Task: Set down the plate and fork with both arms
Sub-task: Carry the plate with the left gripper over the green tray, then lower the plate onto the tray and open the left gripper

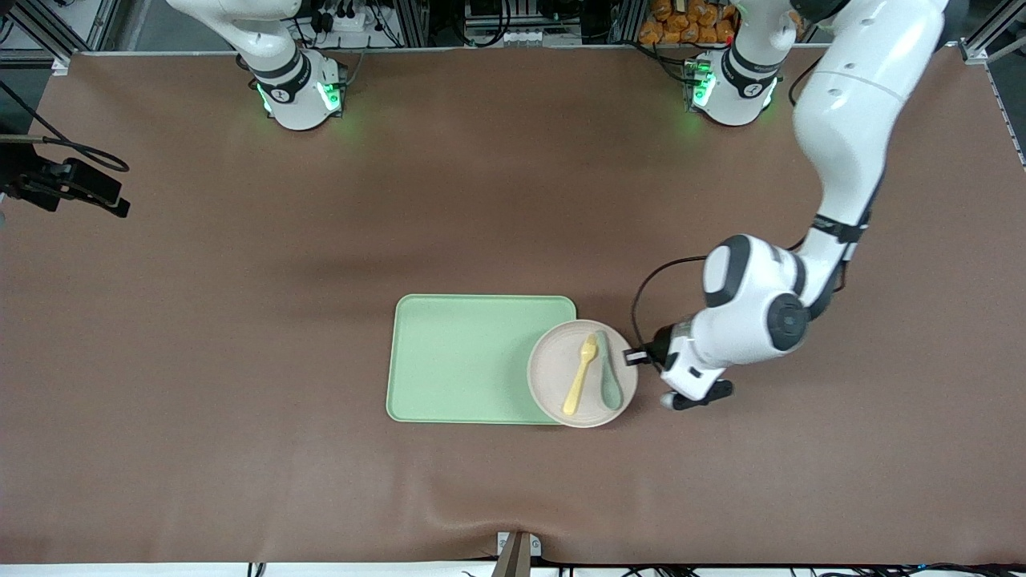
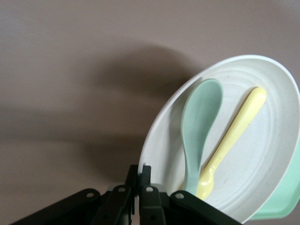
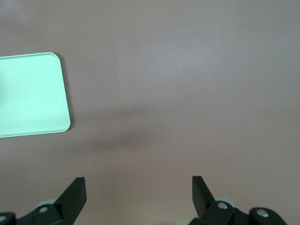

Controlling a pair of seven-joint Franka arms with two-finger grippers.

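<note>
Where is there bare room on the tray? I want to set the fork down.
Most of the tray is bare, toward the right arm's end. The plate, gripped by the left gripper, overlaps its other end, carrying fork and spoon.

White rounded arm shells with dark grey joint caps and black bands; green lights glowing at both bases; black cable looped beside the wrist; black fingers with small silver screws.

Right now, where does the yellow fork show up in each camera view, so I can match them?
Front view: the fork lies on the plate, beside the teal spoon.
Left wrist view: the fork lies on the plate beside the spoon.
Right wrist view: not in it.
Shared landmark: the green tray.
</note>
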